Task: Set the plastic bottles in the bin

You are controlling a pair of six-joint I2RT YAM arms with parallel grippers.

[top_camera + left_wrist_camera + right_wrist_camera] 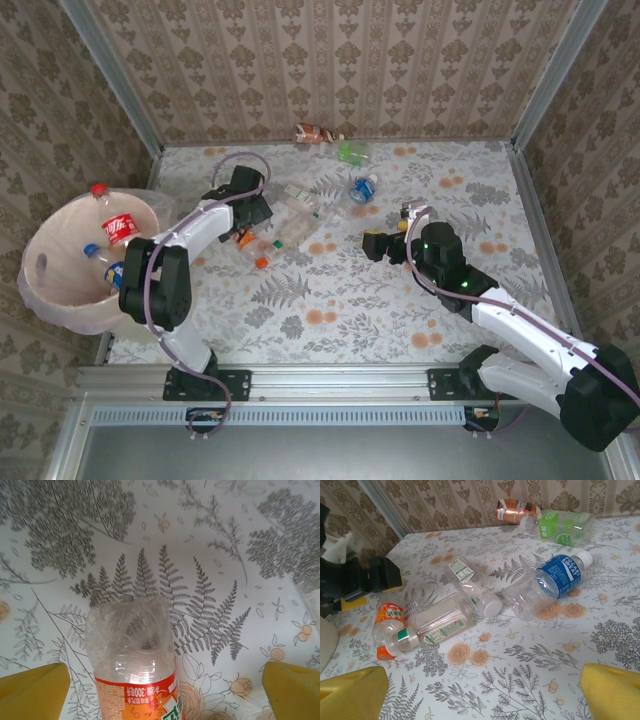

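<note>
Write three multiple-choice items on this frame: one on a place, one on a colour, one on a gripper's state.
1. Where is the bin?
A. left of the left arm
B. against the far wall
C. between the arms

2. What colour is the label of the bottle in front of the left gripper?
A. blue
B. green
C. orange

3. How is the right gripper?
A. shut on a bottle
B. open and empty
C. shut and empty

1 A: the top view has it beside that arm.
2 C: the left wrist view shows orange print.
3 B: its jaws stand wide over bare table.
</note>
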